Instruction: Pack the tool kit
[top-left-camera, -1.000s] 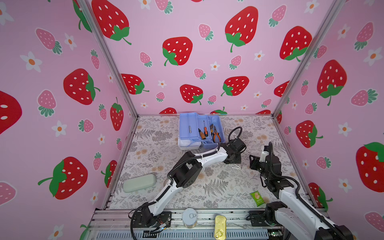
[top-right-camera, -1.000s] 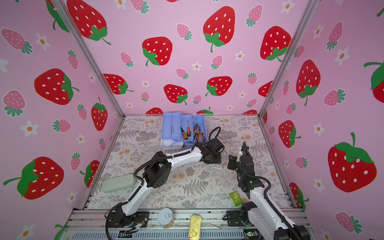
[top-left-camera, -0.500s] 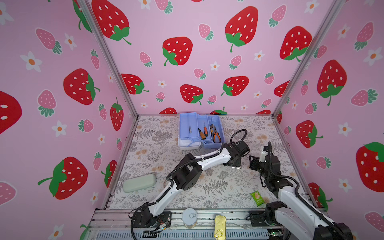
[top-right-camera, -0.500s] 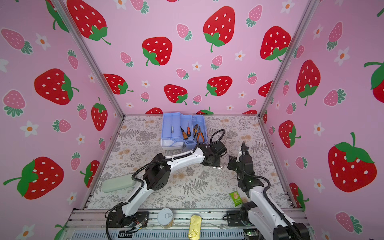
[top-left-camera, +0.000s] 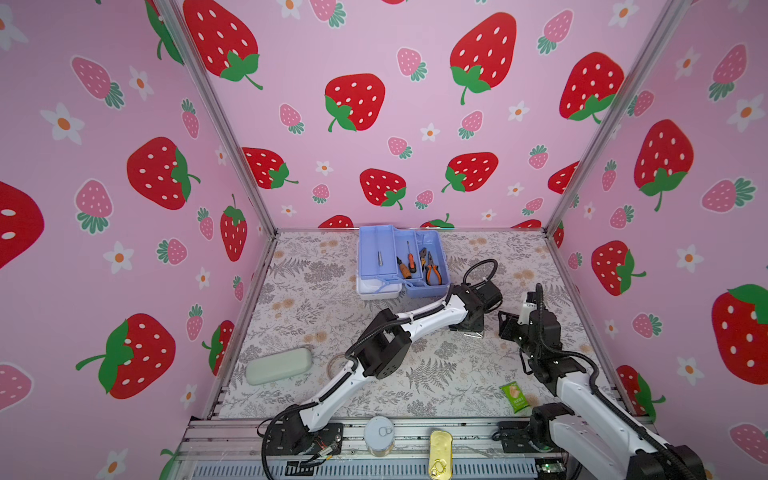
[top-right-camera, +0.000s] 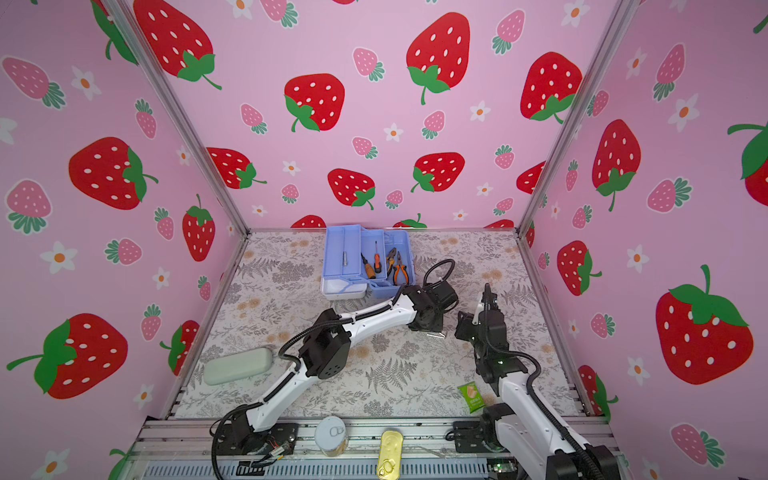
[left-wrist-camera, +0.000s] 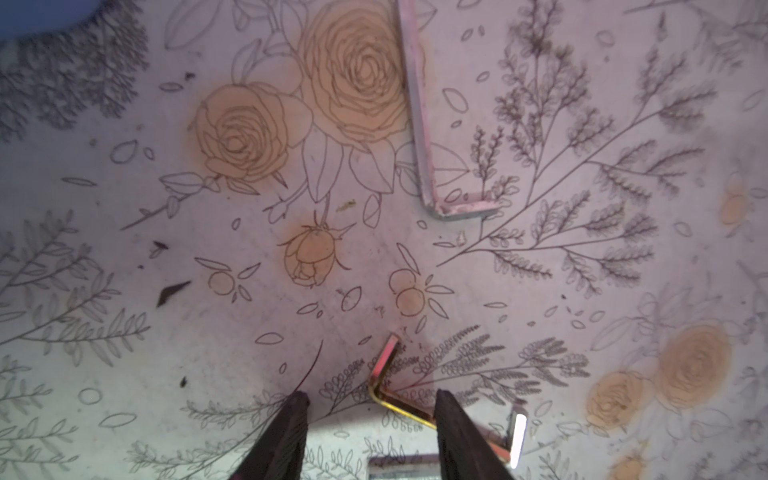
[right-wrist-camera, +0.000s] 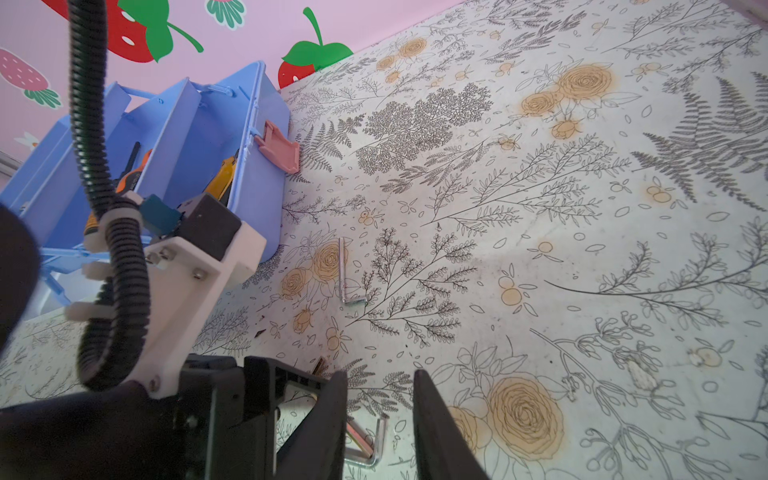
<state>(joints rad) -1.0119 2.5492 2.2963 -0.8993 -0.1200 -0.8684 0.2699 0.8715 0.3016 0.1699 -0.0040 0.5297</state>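
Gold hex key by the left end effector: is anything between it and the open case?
Nothing tall. The left end effector straddles the gold hex key with open jaws. Toward the tool case only a silver hex key lies flat on the mat; a lifted carry should clear it.

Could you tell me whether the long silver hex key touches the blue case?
Apart: right wrist view shows bare mat between hex key and case.
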